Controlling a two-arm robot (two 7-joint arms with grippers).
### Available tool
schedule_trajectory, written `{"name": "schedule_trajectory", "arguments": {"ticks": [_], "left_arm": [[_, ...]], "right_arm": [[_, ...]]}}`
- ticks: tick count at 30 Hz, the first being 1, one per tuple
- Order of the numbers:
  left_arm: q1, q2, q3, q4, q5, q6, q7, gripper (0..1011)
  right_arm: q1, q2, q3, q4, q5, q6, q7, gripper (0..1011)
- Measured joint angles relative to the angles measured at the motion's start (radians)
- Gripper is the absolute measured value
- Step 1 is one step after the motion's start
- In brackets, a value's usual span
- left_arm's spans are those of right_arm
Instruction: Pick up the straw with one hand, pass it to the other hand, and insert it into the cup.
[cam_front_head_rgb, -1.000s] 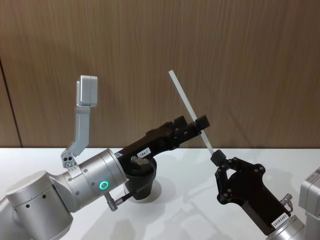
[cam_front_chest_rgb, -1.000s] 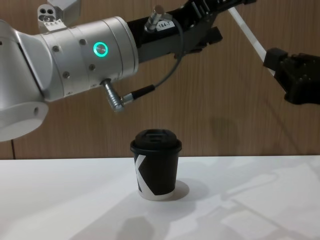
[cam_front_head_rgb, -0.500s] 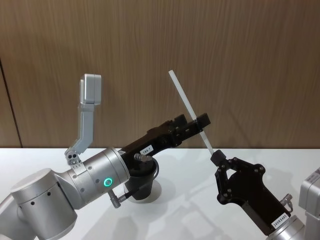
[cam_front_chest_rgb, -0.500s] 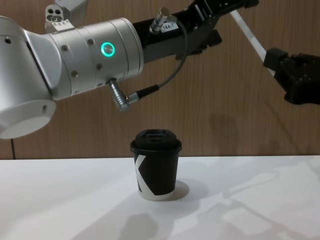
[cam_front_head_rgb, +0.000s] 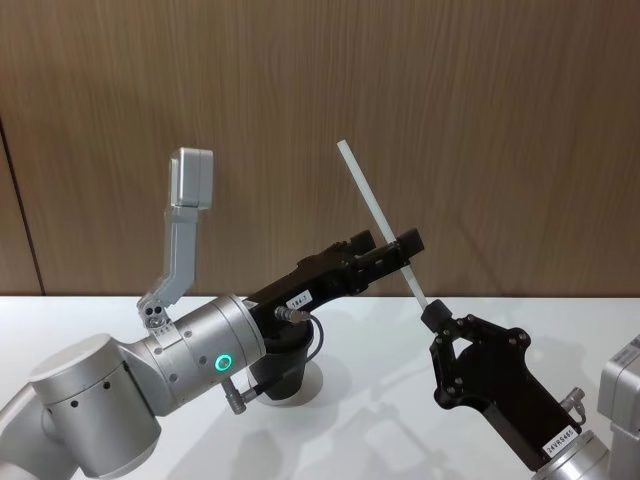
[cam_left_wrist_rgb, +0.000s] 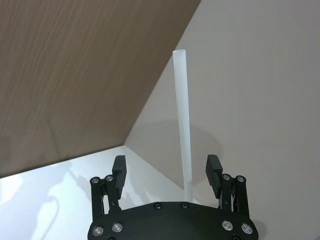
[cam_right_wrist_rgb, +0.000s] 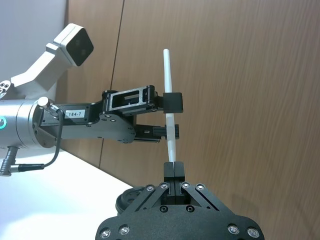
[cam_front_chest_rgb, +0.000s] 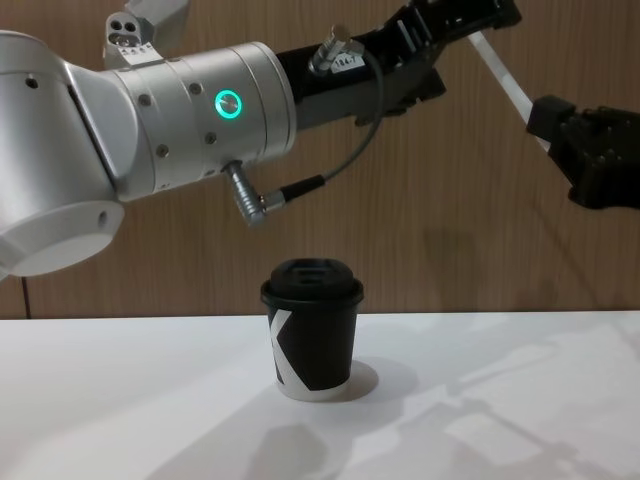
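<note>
Left arm (cam_front_head_rgb: 190, 365) had swung closer; left pincer (cam_left_wrist_rgb: 166, 170) stood spread astride straw (cam_left_wrist_rgb: 182, 125), right pincer (cam_right_wrist_rgb: 173, 170) pinched its end. Risk: off-centre closing skewing straw.

The left arm's silver forearm (cam_front_chest_rgb: 190, 110) has slid toward the right of the chest frame, and its green ring (cam_front_chest_rgb: 229, 103) now sits farther right and slightly lower, the cable plug (cam_front_chest_rgb: 250, 205) following. In the head frame the grey camera bracket (cam_front_head_rgb: 186, 220) has drifted right. The left hand (cam_front_head_rgb: 392, 250) has nudged slightly right around the straw (cam_front_head_rgb: 375, 215), and more of it now shows at the chest frame's top edge.
</note>
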Motion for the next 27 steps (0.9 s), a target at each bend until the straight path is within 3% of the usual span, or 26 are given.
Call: {"name": "schedule_trajectory", "arguments": {"ticks": [4,11,27], "left_arm": [[-0.002,0.001,0.004,0.002,0.003,-0.003,0.004,972],[-0.005,0.001,0.009,0.004,0.006,-0.005,0.009,816],[-0.008,0.002,0.013,0.005,0.008,-0.007,0.014,291]], "right_arm": [[0.0,0.0,0.0,0.0,0.0,0.0,0.0,1],[0.0,0.0,0.0,0.0,0.0,0.0,0.0,2],[0.0,0.0,0.0,0.0,0.0,0.0,0.0,2]]}}
